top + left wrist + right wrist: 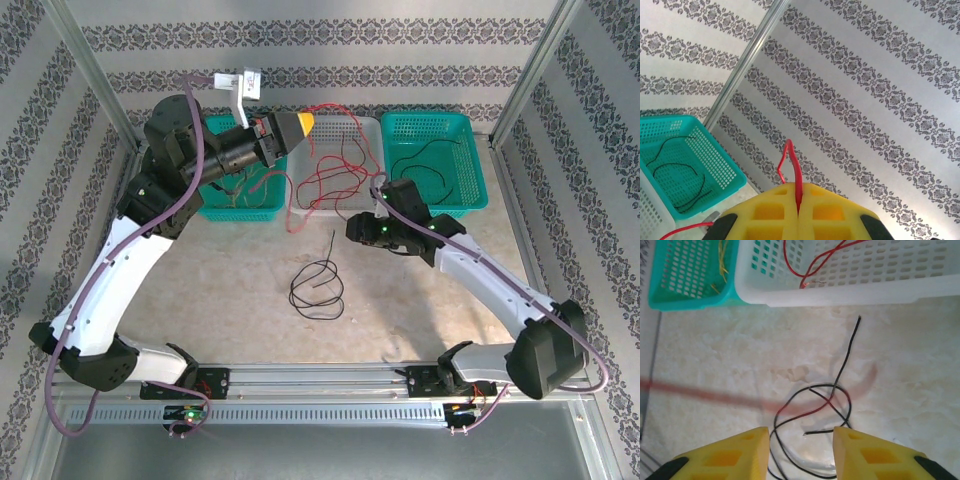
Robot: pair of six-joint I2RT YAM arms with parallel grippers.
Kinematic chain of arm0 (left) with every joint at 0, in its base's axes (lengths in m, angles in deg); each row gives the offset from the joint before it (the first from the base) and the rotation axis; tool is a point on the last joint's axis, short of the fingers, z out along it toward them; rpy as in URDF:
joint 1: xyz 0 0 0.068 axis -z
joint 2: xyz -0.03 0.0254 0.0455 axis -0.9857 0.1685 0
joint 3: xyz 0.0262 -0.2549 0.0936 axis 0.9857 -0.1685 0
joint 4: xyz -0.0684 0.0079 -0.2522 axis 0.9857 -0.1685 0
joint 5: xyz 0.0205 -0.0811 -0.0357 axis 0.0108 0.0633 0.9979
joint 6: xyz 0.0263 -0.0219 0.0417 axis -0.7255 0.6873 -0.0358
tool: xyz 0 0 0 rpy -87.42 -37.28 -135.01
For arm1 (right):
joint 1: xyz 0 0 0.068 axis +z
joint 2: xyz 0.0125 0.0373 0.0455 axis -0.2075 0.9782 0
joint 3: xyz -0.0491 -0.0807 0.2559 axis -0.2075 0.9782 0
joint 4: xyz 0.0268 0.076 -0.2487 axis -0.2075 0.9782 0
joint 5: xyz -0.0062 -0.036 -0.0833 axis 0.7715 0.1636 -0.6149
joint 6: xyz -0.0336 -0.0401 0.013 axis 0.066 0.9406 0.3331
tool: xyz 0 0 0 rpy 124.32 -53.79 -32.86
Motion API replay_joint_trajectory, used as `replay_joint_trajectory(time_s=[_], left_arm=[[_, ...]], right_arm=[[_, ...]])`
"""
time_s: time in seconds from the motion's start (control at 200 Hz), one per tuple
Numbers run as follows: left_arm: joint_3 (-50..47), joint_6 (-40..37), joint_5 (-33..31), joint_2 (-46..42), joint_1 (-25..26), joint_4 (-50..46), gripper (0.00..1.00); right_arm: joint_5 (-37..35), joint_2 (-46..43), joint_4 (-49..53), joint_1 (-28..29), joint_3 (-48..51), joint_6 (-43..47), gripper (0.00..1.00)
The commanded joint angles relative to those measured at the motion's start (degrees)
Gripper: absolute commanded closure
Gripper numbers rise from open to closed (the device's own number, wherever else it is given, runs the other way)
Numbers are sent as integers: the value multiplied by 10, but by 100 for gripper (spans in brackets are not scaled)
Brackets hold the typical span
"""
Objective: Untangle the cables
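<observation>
The table (200, 290) is overlooked from behind. Left wrist is tilted wallward, right obliquely downward; the white basket (372, 128) (840, 290) is shared.

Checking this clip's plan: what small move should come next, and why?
Probably lower the open right gripper onto the thin black wire coil and pinch it. A red strand hangs close to the right wrist camera, while the shut left gripper holds a thin red wire aloft.
</observation>
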Motion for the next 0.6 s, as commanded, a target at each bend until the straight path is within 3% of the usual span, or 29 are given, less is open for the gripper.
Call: replay_joint_trajectory(time_s=[0.0, 0.21, 0.595], left_arm=[[2, 21, 17, 0, -3, 20, 100], [7, 56, 34, 15, -3, 62, 100], [45, 74, 46, 31, -3, 61, 100]], right_arm=[[14, -57, -31, -2, 12, -8, 52], [22, -139, -80, -6, 46, -4, 35], [67, -102, -167, -25, 7, 4, 27]])
